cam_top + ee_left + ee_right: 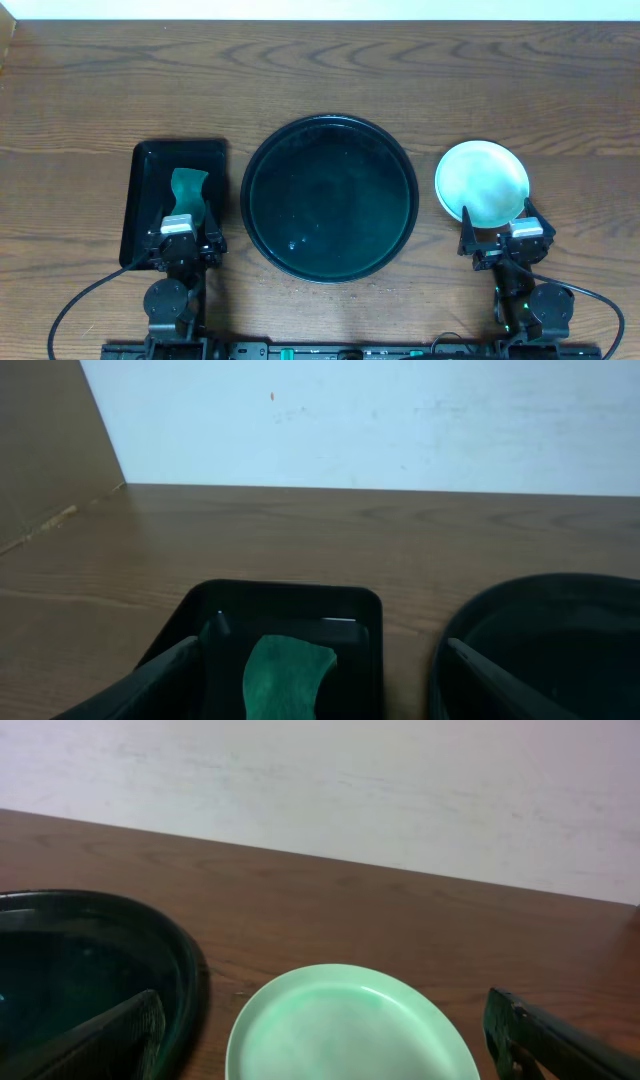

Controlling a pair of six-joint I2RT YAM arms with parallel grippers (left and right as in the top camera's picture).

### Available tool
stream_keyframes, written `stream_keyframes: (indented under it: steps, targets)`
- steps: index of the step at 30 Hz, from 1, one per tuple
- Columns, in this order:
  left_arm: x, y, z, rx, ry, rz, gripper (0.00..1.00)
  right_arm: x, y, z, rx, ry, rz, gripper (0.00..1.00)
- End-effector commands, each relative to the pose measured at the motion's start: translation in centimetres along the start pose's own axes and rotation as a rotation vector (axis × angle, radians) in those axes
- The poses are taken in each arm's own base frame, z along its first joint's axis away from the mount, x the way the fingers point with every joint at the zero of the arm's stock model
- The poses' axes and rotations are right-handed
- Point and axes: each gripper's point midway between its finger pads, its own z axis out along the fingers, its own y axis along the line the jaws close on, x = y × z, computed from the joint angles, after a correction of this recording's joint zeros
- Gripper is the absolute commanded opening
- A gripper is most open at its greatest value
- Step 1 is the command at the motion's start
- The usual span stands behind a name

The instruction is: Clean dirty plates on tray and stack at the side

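The round dark green-black tray (329, 135) lies at the table's middle with nothing on it; its rim also shows in the left wrist view (480, 605) and the right wrist view (150, 925). Pale mint-green plates (481, 180) sit stacked to its right on the wood; the top one looks clean in the right wrist view (345, 1025), and I cannot tell how many are in the stack. My right gripper (499, 226) is open and empty at the stack's near edge. My left gripper (184, 232) is open and empty over the near end of the black rectangular tray.
A small black rectangular tray (148, 160) left of the round tray holds a teal green cloth (186, 188), also in the left wrist view (285, 675). A pale wall runs behind the table's far edge. A brown board stands at the far left (45, 450).
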Motion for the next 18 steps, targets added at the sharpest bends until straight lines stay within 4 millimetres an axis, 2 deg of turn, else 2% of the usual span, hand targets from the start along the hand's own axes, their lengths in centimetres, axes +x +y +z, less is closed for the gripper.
stream_keyframes:
  steps: [1,3,18]
  targets:
    - [0.8,0.0,0.1,-0.005,0.01,0.027,0.74,0.1,0.2,0.0,-0.005,0.0,0.011,0.99]
    - [2.0,0.0,0.2,-0.003,0.044,0.03,0.74,0.1,0.2,0.0,-0.005,0.0,0.011,0.99]
    - [2.1,-0.1,0.2,0.0,0.049,0.031,0.74,0.2,0.2,0.0,-0.006,0.007,0.012,0.99]
